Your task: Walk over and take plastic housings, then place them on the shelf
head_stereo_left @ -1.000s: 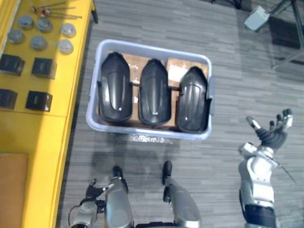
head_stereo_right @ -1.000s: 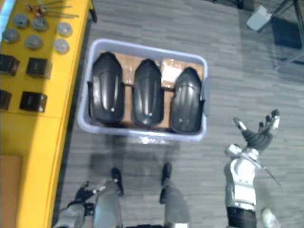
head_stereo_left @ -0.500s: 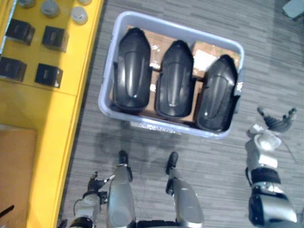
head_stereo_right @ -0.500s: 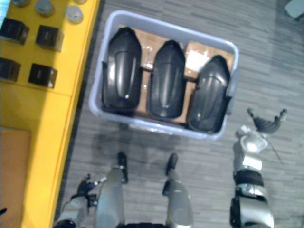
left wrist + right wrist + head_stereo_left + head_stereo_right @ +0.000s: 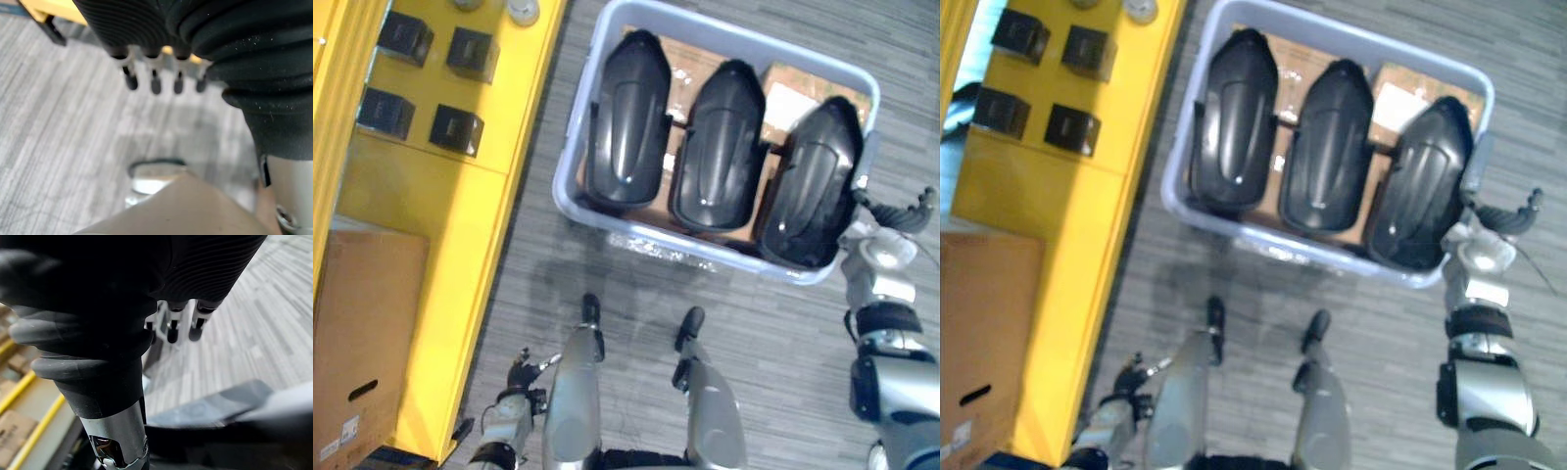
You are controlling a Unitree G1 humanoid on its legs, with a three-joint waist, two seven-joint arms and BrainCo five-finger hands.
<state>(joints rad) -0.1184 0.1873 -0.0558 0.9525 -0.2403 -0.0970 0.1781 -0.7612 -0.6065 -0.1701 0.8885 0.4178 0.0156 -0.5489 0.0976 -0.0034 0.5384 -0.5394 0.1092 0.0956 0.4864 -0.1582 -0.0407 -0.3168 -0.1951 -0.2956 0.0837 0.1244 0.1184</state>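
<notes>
Right hand [image 5: 899, 212] hangs just beside the right end of a pale plastic bin [image 5: 570, 201], fingers [image 5: 171, 335] straight and spread apart with nothing in them (whether the thumb touches the bin's end handle cannot be told). Left hand [image 5: 521, 374] is low at the robot's left side over the grey plank floor [image 5: 783, 333], its fingers [image 5: 154, 86] relaxed and apart, holding nothing. Three black plastic housings lie side by side in the bin: the left housing [image 5: 626, 117], the middle housing [image 5: 717, 147] and the right housing [image 5: 808, 181], the last nearest the right hand. Under them lie brown cardboard pieces [image 5: 680, 64], one with a white label [image 5: 790, 101] too small to read. A yellow shelf [image 5: 460, 215] runs along the bin's left side, carrying four small black boxes [image 5: 458, 129] and a round grey part [image 5: 521, 10]. A large cardboard box [image 5: 367, 323] sits nearer the robot on the shelf, with a hand slot and a small unreadable label.
</notes>
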